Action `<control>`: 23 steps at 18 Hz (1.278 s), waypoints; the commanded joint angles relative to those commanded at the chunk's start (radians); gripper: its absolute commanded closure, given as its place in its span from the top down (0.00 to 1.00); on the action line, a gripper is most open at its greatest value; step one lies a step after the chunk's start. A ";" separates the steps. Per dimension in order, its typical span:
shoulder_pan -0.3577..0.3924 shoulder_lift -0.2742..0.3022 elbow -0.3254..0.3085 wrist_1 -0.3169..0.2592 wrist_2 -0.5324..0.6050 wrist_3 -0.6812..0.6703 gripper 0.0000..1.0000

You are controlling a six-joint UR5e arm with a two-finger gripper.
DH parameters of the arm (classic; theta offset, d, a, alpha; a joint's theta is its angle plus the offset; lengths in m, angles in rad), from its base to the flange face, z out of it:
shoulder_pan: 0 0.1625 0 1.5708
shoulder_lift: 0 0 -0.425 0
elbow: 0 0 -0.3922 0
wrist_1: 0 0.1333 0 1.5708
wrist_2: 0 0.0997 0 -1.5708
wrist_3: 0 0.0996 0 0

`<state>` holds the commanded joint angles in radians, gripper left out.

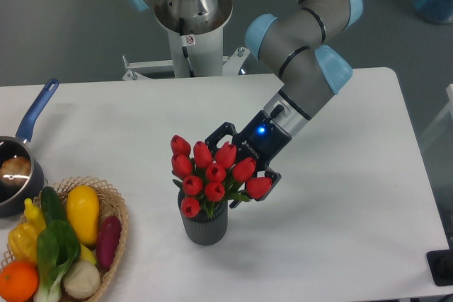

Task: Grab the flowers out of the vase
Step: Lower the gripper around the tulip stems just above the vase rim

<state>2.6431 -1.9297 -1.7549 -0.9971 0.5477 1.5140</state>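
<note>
None of the lifting looks done yet: the bunch of glossy red tulip buds with green leaves (212, 175) stands in the small dark grey ribbed cylindrical vase (204, 224), which sits on the white table (340, 231) a little left of centre, toward the near edge. The black two-finger gripper (238, 166) comes in at the bunch from about two o'clock, its fingers spread wide, one at the top of the buds and the other beside the outermost bud at three o'clock. It grips nothing; whether a finger touches a bud I cannot tell, since the blooms cover the tips.

By my judgement the approach is nearly complete, and closing on the stems or heads, then drawing them upward, remains.

For room: the table is bare from twelve round to five o'clock of the vase, with the right edge well apart. At eight o'clock sits the wicker basket of coloured vegetables (113, 203), near but not touching. At nine o'clock, farther off, is the dark saucepan with a blue handle (25, 153). Straight up looks unobstructed.
</note>
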 joint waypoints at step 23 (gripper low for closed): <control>0.005 -0.026 -0.009 0.000 -0.129 0.000 0.96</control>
<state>2.6477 -1.9558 -1.7641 -0.9971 0.4188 1.5140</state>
